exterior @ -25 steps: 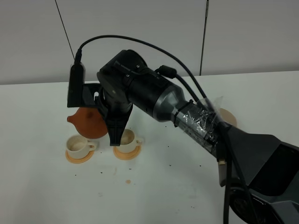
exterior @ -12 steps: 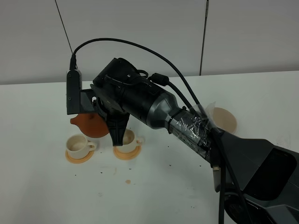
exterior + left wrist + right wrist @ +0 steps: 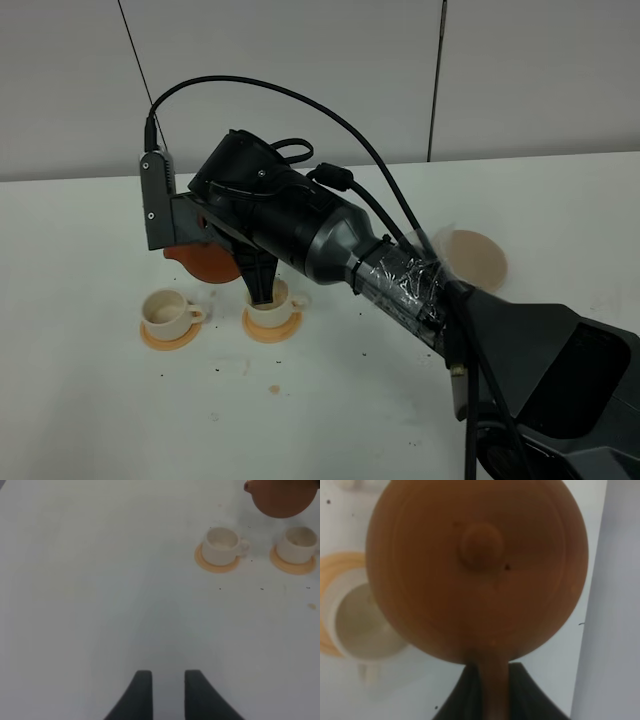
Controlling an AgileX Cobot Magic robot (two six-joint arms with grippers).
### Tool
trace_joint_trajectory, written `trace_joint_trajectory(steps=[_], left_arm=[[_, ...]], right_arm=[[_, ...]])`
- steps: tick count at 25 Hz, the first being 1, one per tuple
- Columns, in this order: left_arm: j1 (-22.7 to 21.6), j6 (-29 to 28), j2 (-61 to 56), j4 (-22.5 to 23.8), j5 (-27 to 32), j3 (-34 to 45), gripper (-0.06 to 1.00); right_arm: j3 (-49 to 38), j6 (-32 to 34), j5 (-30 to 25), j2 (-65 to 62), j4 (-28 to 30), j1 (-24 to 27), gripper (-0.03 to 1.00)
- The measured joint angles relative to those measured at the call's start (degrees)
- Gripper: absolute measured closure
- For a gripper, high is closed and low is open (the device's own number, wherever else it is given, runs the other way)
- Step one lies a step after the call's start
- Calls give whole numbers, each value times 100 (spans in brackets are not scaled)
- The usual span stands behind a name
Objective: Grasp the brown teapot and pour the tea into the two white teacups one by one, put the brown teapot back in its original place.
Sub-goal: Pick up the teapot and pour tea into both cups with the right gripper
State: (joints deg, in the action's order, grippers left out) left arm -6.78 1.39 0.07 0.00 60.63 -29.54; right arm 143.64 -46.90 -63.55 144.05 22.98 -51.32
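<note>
Right end effector (image 3: 491, 690) clamped on handle of round matte brown teapot (image 3: 475, 570); left end effector (image 3: 167, 694) parted, empty.

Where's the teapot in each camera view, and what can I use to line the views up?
Exterior high: teapot left of centre, only its lower part showing.
Left wrist: teapot in the picture's top right corner, cut by the edge.
Right wrist: teapot fills the middle, lid facing the camera.
Shared landmark: the right-hand cup on its orange coaster.
</note>
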Motion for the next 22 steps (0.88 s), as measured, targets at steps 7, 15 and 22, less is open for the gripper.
trace_joint_trajectory(steps=[7, 15, 22], left_arm=[[0, -5, 0, 0, 0, 0, 71], [0, -5, 0, 0, 0, 0, 71], [0, -5, 0, 0, 0, 0, 71]], right_arm=[[0, 0, 10, 34, 21, -47, 87], [0, 8, 116, 195, 148, -223, 87], [0, 22, 183, 220, 292, -263, 87]])
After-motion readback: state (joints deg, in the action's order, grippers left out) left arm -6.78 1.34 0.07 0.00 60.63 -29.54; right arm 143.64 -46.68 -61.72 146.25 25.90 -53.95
